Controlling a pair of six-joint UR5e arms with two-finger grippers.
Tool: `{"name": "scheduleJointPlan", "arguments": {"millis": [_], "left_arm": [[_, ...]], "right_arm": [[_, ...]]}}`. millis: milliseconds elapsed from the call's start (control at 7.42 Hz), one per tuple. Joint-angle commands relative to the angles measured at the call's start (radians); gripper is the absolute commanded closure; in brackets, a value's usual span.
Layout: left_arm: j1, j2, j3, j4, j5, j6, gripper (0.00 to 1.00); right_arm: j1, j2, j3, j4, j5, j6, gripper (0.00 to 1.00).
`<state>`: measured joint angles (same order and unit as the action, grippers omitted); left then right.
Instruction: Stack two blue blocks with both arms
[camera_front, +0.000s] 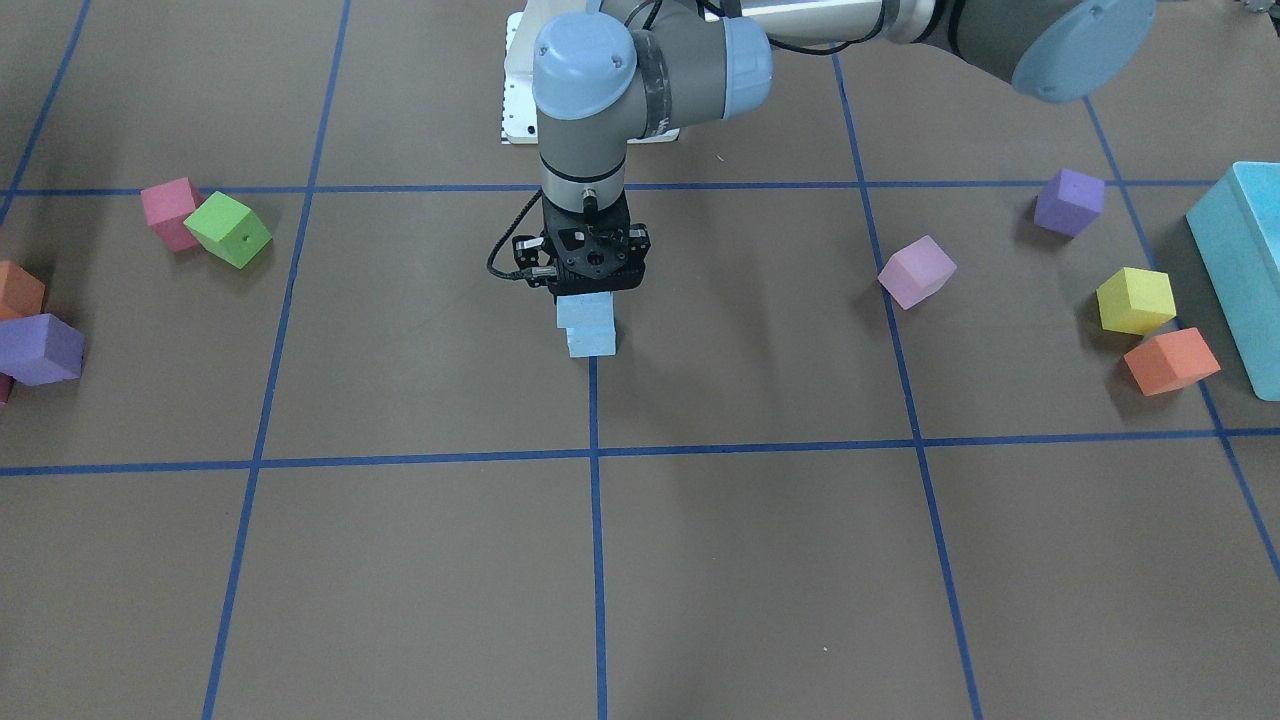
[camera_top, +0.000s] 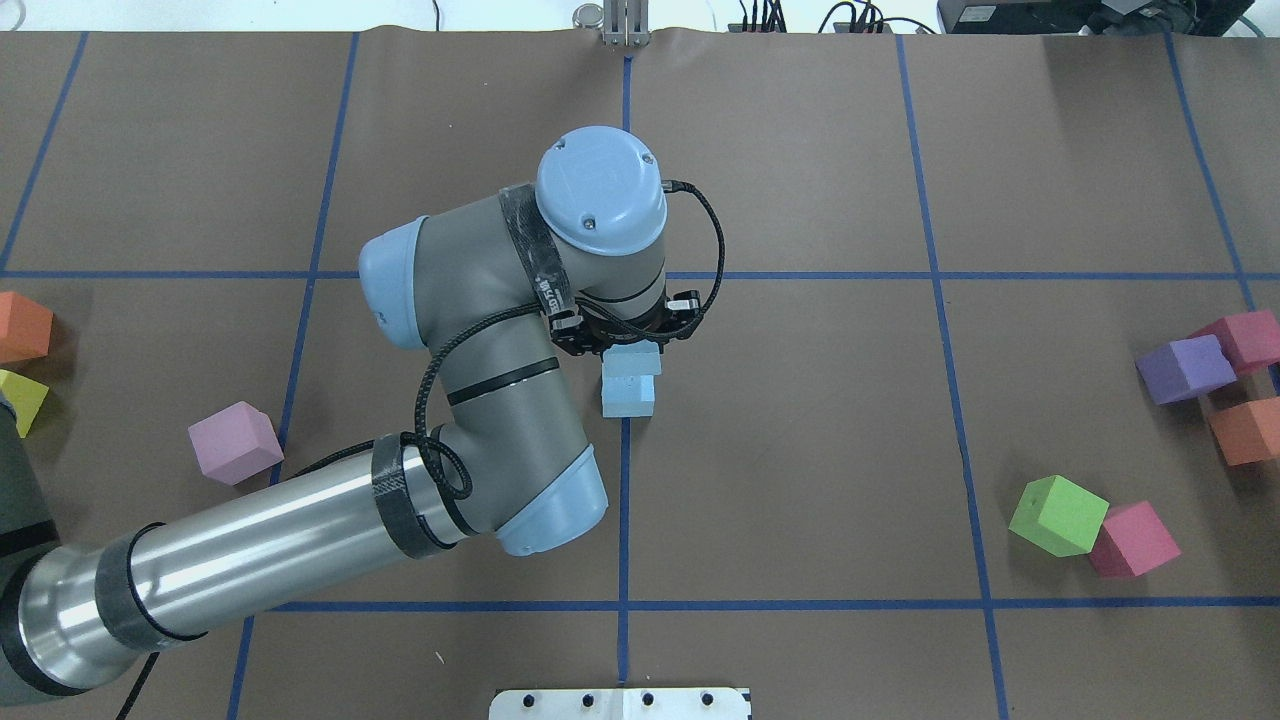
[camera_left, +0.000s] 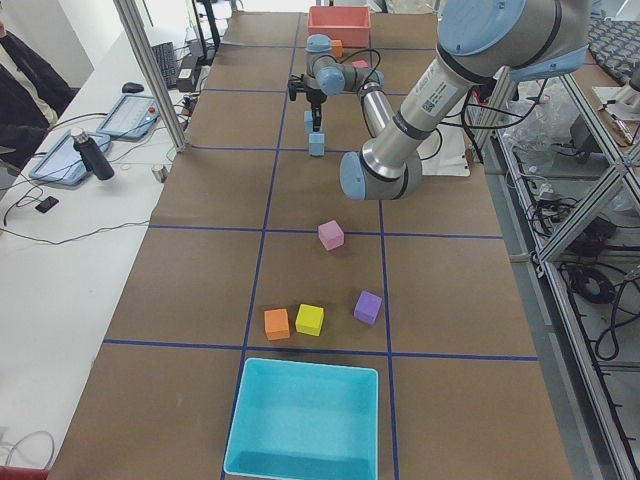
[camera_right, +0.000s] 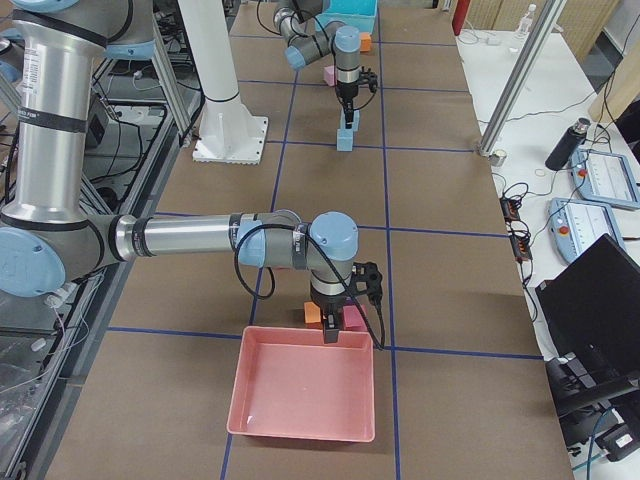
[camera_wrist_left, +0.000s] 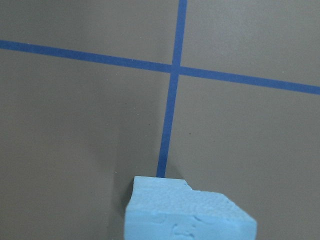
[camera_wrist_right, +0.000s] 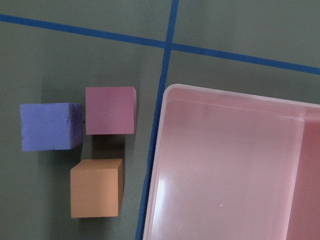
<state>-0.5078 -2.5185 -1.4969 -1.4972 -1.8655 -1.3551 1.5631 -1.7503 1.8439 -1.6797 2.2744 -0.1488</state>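
Sky-blue foam: the upper blue block (camera_front: 584, 310), pinched in the left arm's (camera_top: 480, 400) jaws, hangs directly above the lower blue block (camera_front: 591, 341), touching or nearly so and slightly askew. The right arm (camera_right: 200, 238) is well apart from it; I cannot tell how its jaws stand.

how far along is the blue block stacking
Not done yet: the upper blue block is held just above the lower blue block, slightly offset. In hand: the left claw is right on the upper one, gripping it. Left: set it down, let go and lift away without nudging the stack. The right claw hangs far off by the pink tray.
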Motion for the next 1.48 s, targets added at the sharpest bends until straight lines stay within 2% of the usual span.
{"name": "scheduleJointPlan", "arguments": {"millis": [0, 539, 809, 1348], "left_arm": [[0.005, 0.012, 0.011, -0.001, 0.006, 0.004, 0.8], [0.028, 0.018, 0.014, -0.006, 0.005, 0.004, 0.79], [0.031, 0.018, 0.015, -0.006, 0.006, 0.004, 0.76], [0.029, 0.018, 0.021, -0.009, 0.028, 0.005, 0.6]], "right_arm": [[0.0, 0.0, 0.0, 0.0, 0.0, 0.0, 0.0], [0.0, 0.0, 0.0, 0.0, -0.001, 0.0, 0.0], [0.0, 0.0, -0.002, 0.0, -0.001, 0.0, 0.0], [0.0, 0.0, -0.003, 0.0, -0.001, 0.0, 0.0]]}}
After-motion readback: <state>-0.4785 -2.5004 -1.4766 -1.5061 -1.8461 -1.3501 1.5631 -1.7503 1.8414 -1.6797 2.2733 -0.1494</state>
